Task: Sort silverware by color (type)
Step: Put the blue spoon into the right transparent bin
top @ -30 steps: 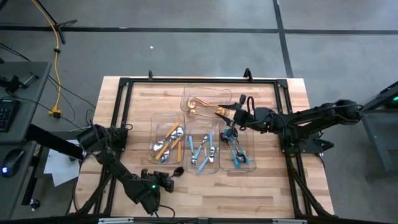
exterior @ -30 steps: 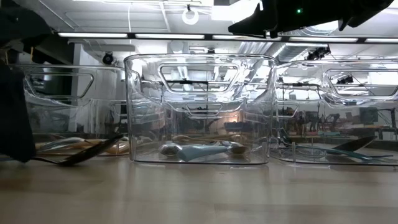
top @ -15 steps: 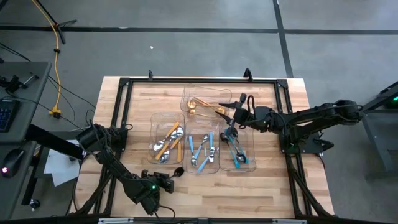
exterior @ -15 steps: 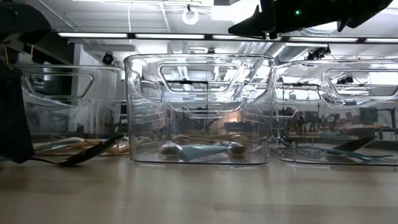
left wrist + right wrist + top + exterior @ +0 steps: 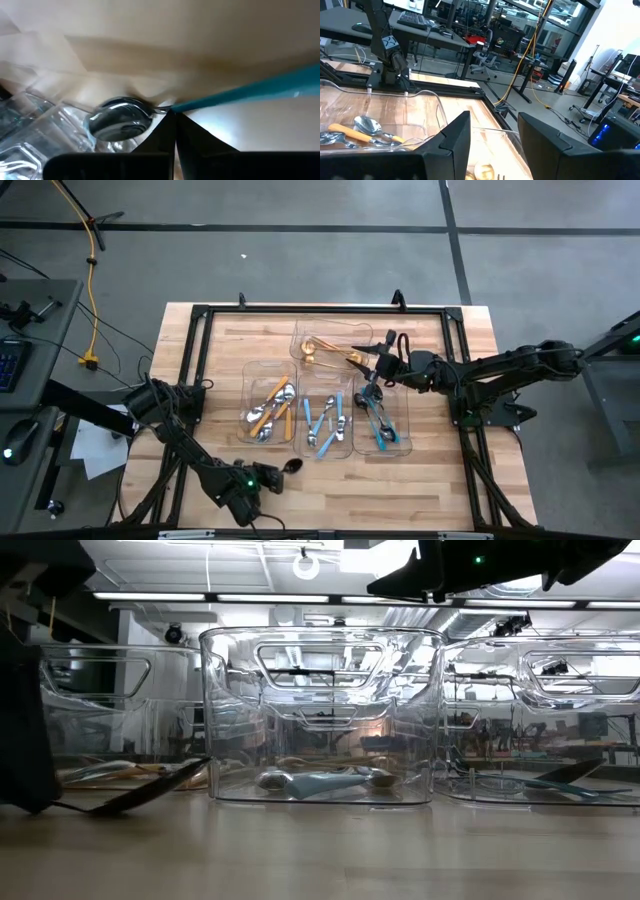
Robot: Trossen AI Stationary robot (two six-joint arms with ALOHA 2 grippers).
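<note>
Left gripper clamped on teal-handled spoon, bare table near front edge, right gripper apart.

Left gripper fingers pinched together; right gripper fingers apart.

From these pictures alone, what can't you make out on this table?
- High view: the left pincer and arm cover the handle of the teal-handled spoon; only its bowl shows.
- Low view: reflections in the clear trays blur the cutlery inside.
- Right wrist view: the right pincer, open, blocks the tray beneath it.
</note>
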